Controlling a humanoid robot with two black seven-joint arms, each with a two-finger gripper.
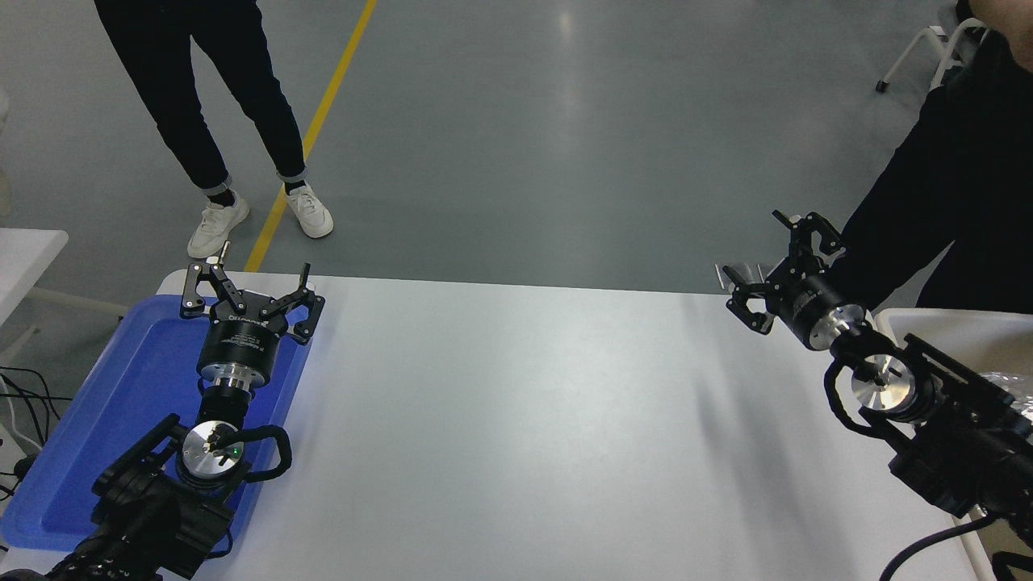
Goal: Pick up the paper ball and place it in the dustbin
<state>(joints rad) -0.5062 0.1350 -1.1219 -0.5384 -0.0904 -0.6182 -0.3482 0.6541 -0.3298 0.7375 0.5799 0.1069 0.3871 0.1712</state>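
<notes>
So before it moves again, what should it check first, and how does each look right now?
1. Paper ball located: not ok, none visible.
2. Dustbin in view: ok, only a cream corner shows at the right edge.
3. Right gripper free to grasp: ok, jaws open and empty over the table's far right corner.
4. Left gripper out of the way: ok, parked over the blue tray.
5. Person clear of the right arm: not ok, very close.

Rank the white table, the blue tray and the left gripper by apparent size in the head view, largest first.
1. White table
2. Blue tray
3. Left gripper, open above the tray; it sits nearer the camera, yet still looks smallest.
</notes>
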